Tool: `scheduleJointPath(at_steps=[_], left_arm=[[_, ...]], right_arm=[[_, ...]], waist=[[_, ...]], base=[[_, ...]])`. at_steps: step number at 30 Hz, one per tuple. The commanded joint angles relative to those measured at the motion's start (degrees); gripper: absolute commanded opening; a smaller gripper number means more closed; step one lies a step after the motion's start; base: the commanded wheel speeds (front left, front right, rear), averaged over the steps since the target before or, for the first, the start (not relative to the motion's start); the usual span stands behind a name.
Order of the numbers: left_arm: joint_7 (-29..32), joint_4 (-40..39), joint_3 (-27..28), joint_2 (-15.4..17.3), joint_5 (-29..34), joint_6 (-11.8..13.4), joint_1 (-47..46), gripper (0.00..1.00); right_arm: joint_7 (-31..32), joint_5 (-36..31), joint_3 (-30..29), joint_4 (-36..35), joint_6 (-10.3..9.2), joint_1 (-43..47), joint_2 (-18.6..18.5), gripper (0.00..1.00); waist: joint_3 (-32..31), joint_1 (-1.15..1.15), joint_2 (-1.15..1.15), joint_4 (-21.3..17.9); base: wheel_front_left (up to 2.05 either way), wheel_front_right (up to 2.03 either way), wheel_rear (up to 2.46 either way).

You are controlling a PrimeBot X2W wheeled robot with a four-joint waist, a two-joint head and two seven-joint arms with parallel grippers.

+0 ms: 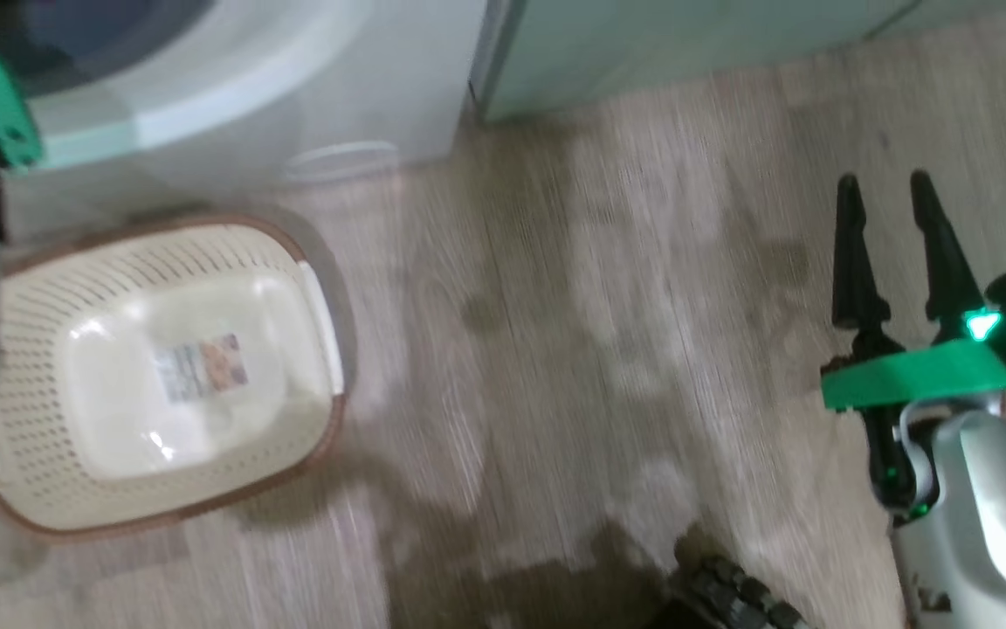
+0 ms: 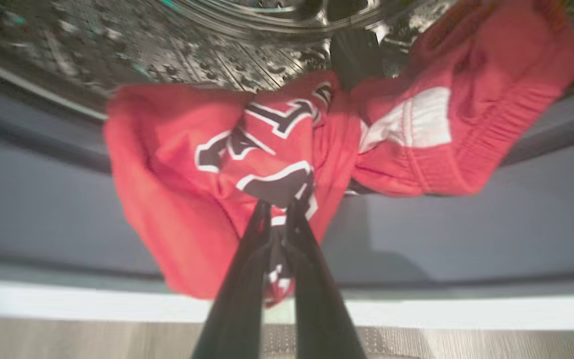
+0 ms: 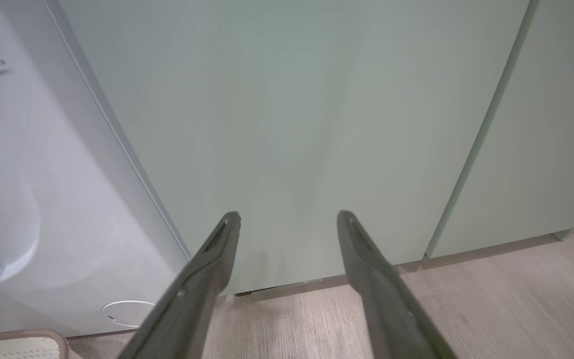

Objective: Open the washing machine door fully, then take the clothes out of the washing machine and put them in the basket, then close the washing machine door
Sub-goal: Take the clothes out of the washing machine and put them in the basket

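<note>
My left gripper (image 2: 279,204) is shut on the clothes (image 2: 182,164), a red jersey with white trim and black-and-white numbers. The jersey hangs bunched over the grey gasket (image 2: 43,199) at the mouth of the steel drum (image 2: 167,45). The white washing machine (image 1: 311,96) stands at the upper left of the head view. Below it the cream basket (image 1: 40,332) sits on the floor with only its label sticker inside. My right gripper (image 1: 885,183) is open and holds nothing, off to the right. In its wrist view its fingers (image 3: 289,217) face a cabinet. The washing machine door is out of view.
Pale green cabinets (image 1: 686,44) stand right of the washer, seen close in the right wrist view (image 3: 292,124). A small round white panel (image 3: 127,306) sits low on the washer front. Wooden floor (image 1: 573,349) stretches between the basket and my right arm. My base shows at the bottom (image 1: 739,594).
</note>
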Motion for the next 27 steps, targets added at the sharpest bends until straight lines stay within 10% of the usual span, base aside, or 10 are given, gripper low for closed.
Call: scheduleJointPath(at_steps=[1, 27], left_arm=[[-1.00, -1.04, 0.46, 1.84, -0.40, -0.05, 0.97, 0.00], [-6.28, -0.18, -1.87, -10.86, -4.84, -8.62, 31.48, 0.00]], right_arm=[[-0.36, 0.13, 0.61, -1.23, 0.37, 1.93, -1.01, 1.00], [-0.36, 0.07, -0.05, 0.14, 0.37, 13.12, -3.22, 1.00]], waist=[[-4.37, 0.00, 0.00, 2.00], [-23.88, 0.00, 0.00, 11.33]], base=[[0.00, 0.00, 0.00], [0.00, 0.00, 0.00]])
